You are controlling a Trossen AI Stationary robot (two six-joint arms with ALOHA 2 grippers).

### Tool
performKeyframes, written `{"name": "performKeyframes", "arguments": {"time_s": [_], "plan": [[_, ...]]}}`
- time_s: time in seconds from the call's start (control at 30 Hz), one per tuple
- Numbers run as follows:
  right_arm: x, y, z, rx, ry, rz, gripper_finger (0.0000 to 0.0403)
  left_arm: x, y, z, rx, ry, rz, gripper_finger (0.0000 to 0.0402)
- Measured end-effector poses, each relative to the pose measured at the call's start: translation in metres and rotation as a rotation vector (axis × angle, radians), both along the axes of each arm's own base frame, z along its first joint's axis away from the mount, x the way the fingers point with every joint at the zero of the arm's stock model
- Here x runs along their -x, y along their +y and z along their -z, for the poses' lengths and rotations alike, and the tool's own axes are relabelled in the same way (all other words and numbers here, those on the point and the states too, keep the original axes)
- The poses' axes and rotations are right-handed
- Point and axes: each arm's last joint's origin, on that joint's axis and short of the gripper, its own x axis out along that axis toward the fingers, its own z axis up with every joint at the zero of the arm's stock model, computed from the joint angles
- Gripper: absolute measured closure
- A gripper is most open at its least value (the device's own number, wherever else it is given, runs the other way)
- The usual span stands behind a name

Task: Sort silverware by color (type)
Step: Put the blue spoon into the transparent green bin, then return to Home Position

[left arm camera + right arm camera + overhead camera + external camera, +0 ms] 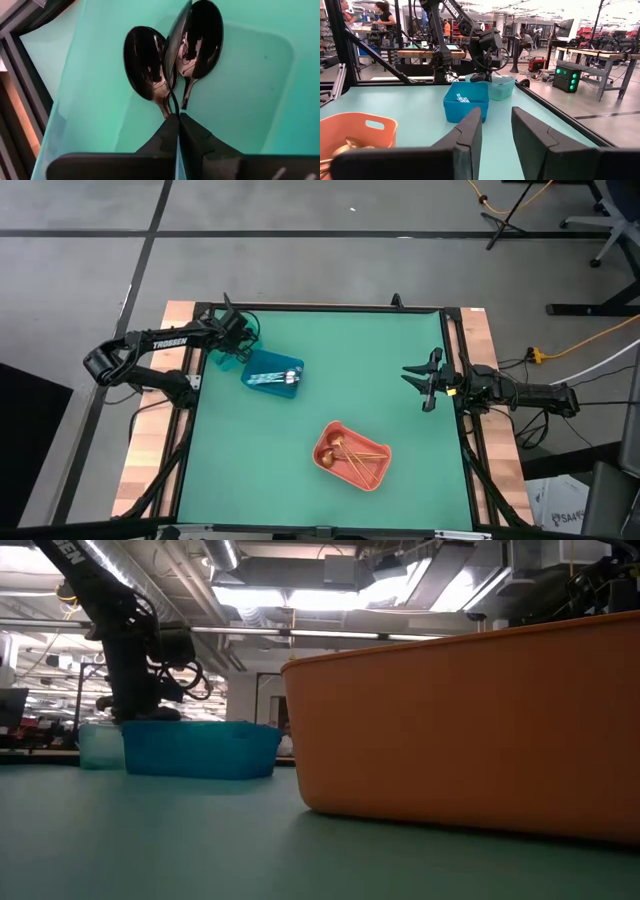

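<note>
Our left gripper is down over the teal bin at the far left corner of the table, its fingers pressed together on the thin handle of a dark spoon. That spoon runs straight out from the fingertips, bowl leading, so its long axis lines up with the gripper's own reach. Two other dark spoons already lie in the bin, their bowls on either side of and partly behind the held one, handles pointing back toward the fingers. We judge the coming move to be a release: the held spoon points into the bin and should drop alongside its mates.

Room is tight. In the left wrist view the bin's walls close in on both sides, and the blue bin, holding silver pieces with light-blue handles, sits touching or just beside the teal one, so we should lift straight up rather than swing sideways.

The coral bin with the copper-gold spoons lies well apart, nearer the front. Our right gripper waits at the right edge of the table, fingers apart, holding nothing. We see no loose silverware on the green mat.
</note>
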Motion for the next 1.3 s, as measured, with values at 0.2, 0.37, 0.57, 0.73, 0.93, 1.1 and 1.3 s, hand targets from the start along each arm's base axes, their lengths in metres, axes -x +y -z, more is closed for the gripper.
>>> {"name": "performKeyframes", "arguments": {"time_s": [0.2, 0.37, 0.57, 0.73, 0.93, 1.1, 1.3], "plan": [[0.0, 0.0, 0.0, 0.0, 0.0, 0.0, 0.0306, -0.001, 0.002, 0.0, -0.033, 0.006, -0.013, 0.0384], [0.0, 0.0, 0.0, 0.0, 0.0, 0.0, 0.0306, -0.002, 0.003, -0.001, -0.044, -0.006, -0.013, 0.0363], [0.0, 0.0, 0.0, 0.0, 0.0, 0.0, 0.0306, -0.002, 0.003, -0.001, -0.05, -0.013, -0.013, 0.0335], [0.0, 0.0, 0.0, 0.0, 0.0, 0.0, 0.0306, -0.004, 0.005, -0.005, -0.058, -0.025, -0.011, 0.0325], [0.0, 0.0, 0.0, 0.0, 0.0, 0.0, 0.0306, -0.013, 0.014, -0.024, -0.092, -0.082, -0.003, 0.0336], [0.0, 0.0, 0.0, 0.0, 0.0, 0.0, 0.0306, -0.026, 0.022, -0.048, -0.09, -0.198, 0.048, 0.0357], [0.0, 0.0, 0.0, 0.0, 0.0, 0.0, 0.0306, -0.046, 0.025, -0.081, -0.124, -0.319, 0.132, 0.0392]]}}
